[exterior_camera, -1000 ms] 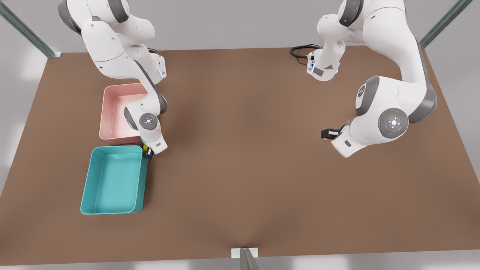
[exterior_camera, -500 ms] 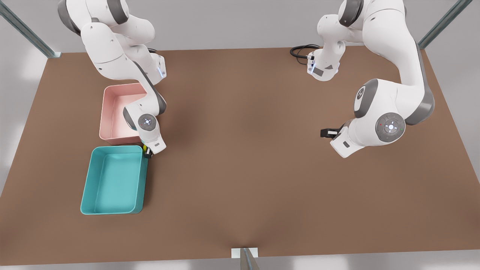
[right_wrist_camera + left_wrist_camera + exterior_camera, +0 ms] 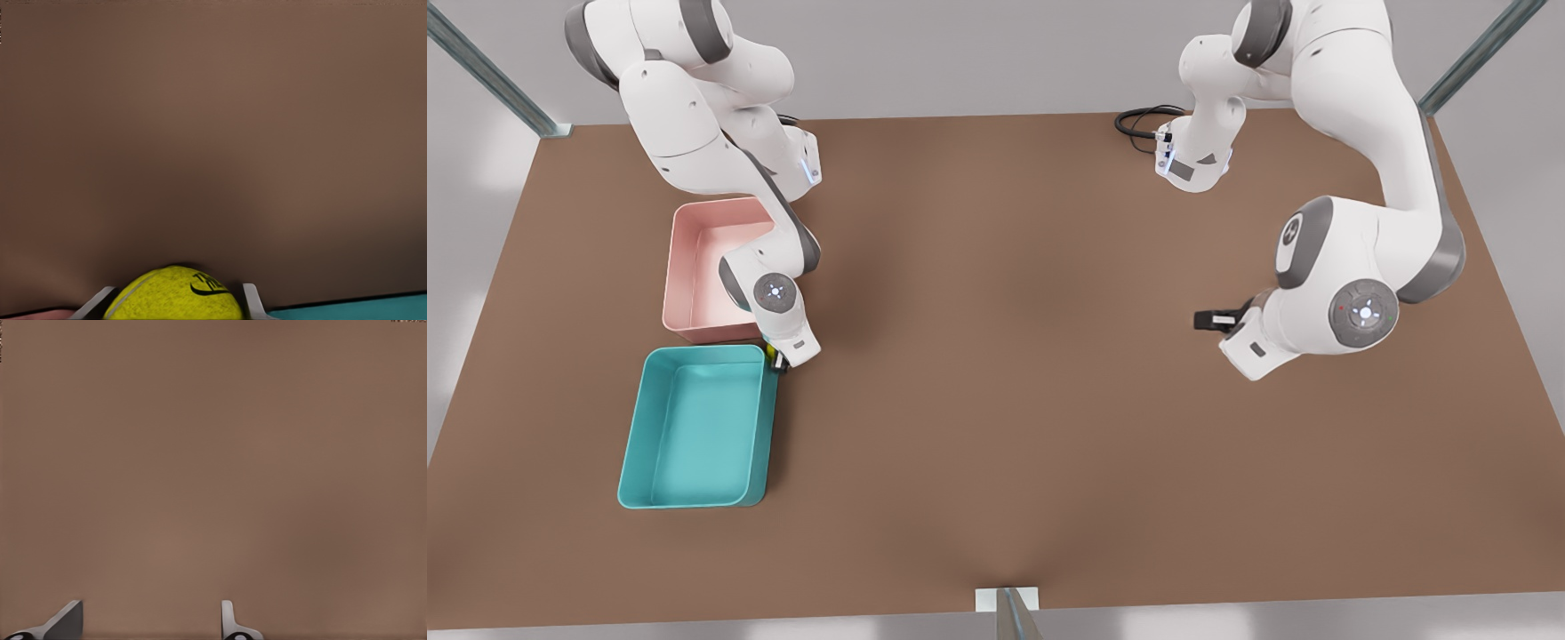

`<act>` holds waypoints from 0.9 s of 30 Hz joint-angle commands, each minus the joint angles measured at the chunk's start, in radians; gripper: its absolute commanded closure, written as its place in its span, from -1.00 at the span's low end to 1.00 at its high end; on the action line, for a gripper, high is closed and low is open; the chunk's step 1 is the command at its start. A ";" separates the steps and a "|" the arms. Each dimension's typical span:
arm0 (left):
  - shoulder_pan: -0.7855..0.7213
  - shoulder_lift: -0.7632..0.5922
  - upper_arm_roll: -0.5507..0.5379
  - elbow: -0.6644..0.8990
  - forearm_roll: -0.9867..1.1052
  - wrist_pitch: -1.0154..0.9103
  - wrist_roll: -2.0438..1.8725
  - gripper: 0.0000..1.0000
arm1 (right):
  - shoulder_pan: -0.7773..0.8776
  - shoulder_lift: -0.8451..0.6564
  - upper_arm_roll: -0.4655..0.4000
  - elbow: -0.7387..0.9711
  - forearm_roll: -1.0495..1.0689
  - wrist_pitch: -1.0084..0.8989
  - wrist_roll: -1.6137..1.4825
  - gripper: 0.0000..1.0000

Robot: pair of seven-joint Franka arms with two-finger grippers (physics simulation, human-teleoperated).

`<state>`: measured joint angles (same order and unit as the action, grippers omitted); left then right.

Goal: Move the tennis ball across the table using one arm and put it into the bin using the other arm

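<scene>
Right wrist view shows the right gripper (image 3: pixel 175 303) clamped across the middle of the tennis ball (image 3: pixel 175 296), a light, fuzzy, springy thing that grips well there, held above the table (image 3: pixel 1005 373) just beside the teal bin (image 3: pixel 640 444) at its corner nearest the pink tub (image 3: pixel 685 267). Over the table's right half, the left gripper (image 3: pixel 150 620) waits with fingers apart and nothing between them.
</scene>
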<state>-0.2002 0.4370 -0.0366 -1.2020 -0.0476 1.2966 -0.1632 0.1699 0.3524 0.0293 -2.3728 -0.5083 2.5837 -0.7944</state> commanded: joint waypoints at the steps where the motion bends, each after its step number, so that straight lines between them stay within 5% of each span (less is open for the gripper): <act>1: 0.001 0.000 0.000 -0.001 0.000 -0.002 0.001 -1.00 | 0.000 -0.001 0.000 0.001 -0.007 0.006 0.003 0.01; 14: 0.002 0.008 0.000 0.001 0.003 -0.003 0.001 -1.00 | 0.077 -0.018 0.011 0.053 -0.004 -0.020 0.017 0.01; 21: 0.002 0.008 0.000 0.001 0.005 0.000 0.001 -1.00 | 0.082 -0.170 0.017 0.087 0.002 -0.148 0.003 0.01; 27: 0.002 0.009 0.000 0.001 0.005 0.000 0.001 -1.00 | -0.067 -0.122 0.004 0.336 0.004 -0.258 -0.224 0.01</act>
<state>-0.1979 0.4473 -0.0367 -1.2015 -0.0435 1.2961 -0.1630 0.1325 0.2213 0.0350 -2.0605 -0.4910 2.3955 -0.8731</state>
